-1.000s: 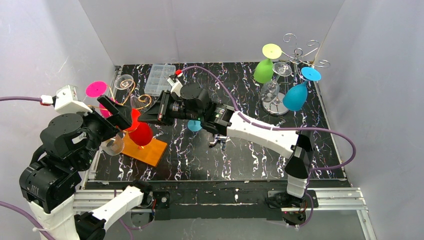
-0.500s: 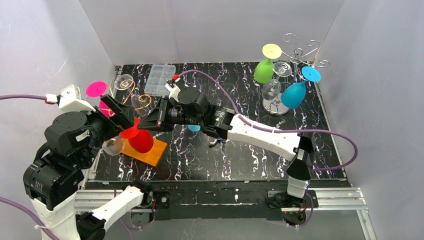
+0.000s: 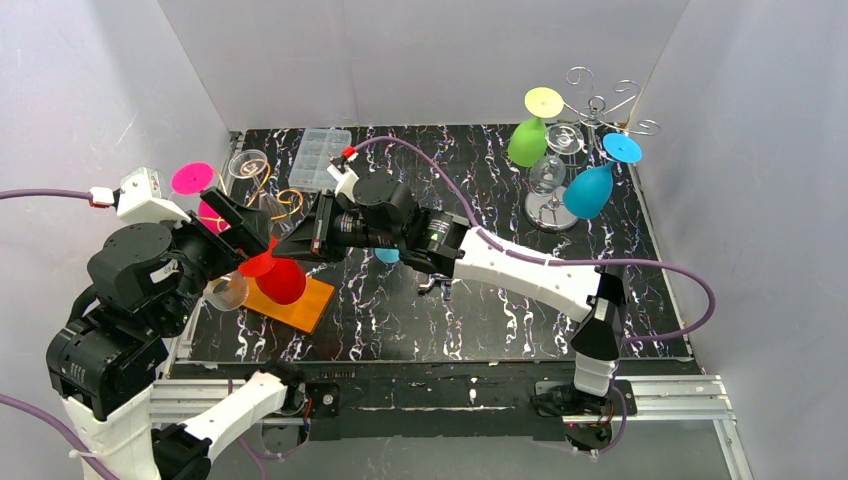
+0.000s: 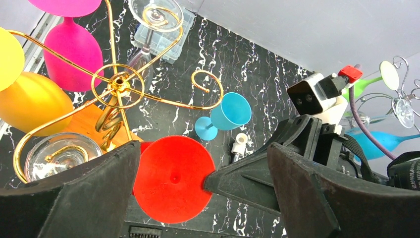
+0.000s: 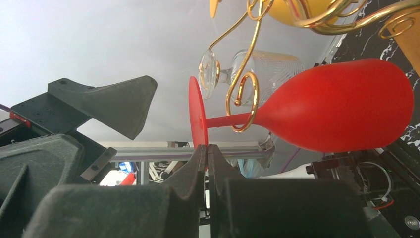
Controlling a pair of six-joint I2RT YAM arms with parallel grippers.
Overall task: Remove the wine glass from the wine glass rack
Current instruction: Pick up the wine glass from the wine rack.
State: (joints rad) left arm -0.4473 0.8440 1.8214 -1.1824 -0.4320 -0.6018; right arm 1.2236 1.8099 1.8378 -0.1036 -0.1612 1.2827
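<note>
The red wine glass (image 3: 284,282) hangs foot-up on the gold wine glass rack (image 3: 281,199) at the left. Its stem (image 5: 233,119) still sits inside a gold hook (image 5: 244,106). My right gripper (image 5: 207,148) is shut on the rim of the glass's round red foot (image 5: 197,116), reaching in from the right (image 3: 300,243). My left gripper (image 4: 203,166) is open, its two fingers standing wide on either side of that foot (image 4: 171,181) without touching it.
The gold rack also carries a pink glass (image 4: 74,52), a yellow one (image 4: 29,101) and clear ones (image 4: 55,154), on an orange base (image 3: 300,302). A light blue glass (image 4: 229,112) stands upright on the table. A silver rack (image 3: 595,108) with glasses and a plastic box (image 3: 320,157) stand behind.
Over the last second my right gripper has shifted slightly back toward me with the red glass's foot in it. The left arm has moved a little; it has stayed still for the last half second.
</note>
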